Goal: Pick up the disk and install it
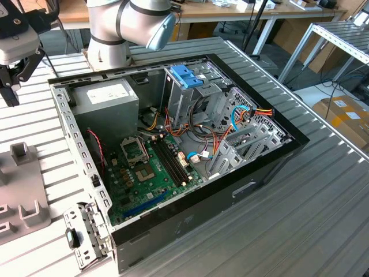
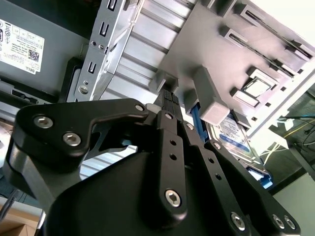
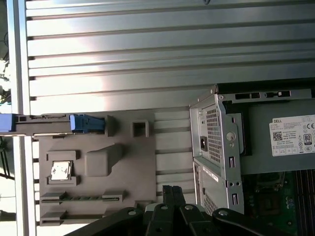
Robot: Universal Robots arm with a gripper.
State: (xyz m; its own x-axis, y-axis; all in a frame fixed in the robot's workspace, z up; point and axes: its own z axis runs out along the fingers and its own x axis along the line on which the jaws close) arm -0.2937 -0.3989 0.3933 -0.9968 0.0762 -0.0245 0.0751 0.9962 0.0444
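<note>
Hovering over the grey tray (image 3: 123,162), the pincer (image 3: 172,190) is closed and empty, apart from the disk (image 3: 42,124).

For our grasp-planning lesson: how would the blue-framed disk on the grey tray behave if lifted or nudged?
The disk looks like a rigid metal slab, probably stiff and heavy for its size. Its blue frame seems smooth plastic, perhaps slippery. It appears to stand on edge in the grey tray; a nudge might tip it.
</note>
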